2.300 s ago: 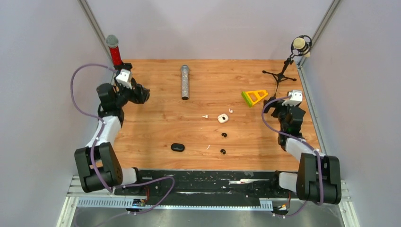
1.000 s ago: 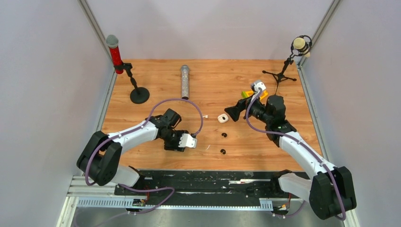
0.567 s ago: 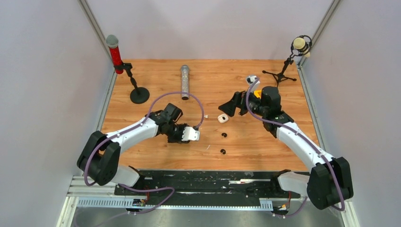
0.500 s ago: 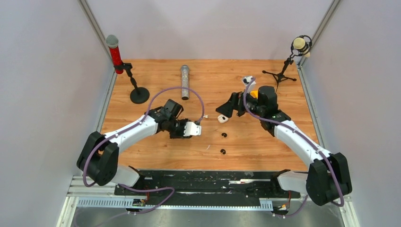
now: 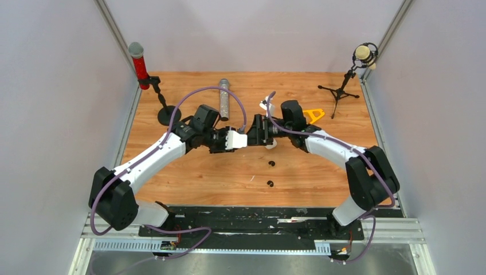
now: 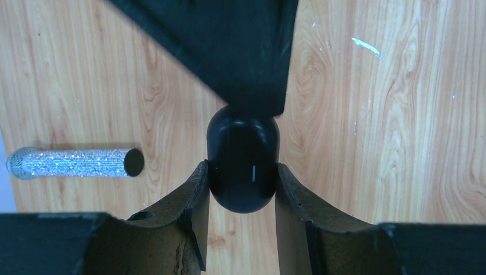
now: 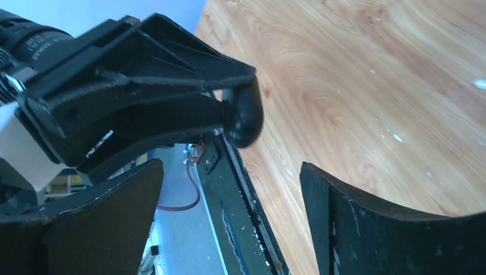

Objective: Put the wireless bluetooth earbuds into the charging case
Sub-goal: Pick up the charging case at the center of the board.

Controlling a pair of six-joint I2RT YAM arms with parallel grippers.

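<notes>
My left gripper is shut on the black charging case, which is closed and pinched at its sides, held above the wood. My right gripper faces it with its jaws open and nothing between them. In the right wrist view the charging case sticks out of the left fingers just beyond my right fingertips. In the top view the left gripper and right gripper meet nose to nose at mid-table. Two black wireless bluetooth earbuds lie nearer the front. The white earbuds are hidden.
A white case peeks out beside the right gripper. A glittery silver microphone lies at the back. A red microphone on a round stand is back left. A yellow-green triangle and a tripod microphone are back right. A white sliver lies in front.
The left arm has carried the black case from the front of the table up toward the middle. The right arm has swung left to face it, jaws slightly narrower.
</notes>
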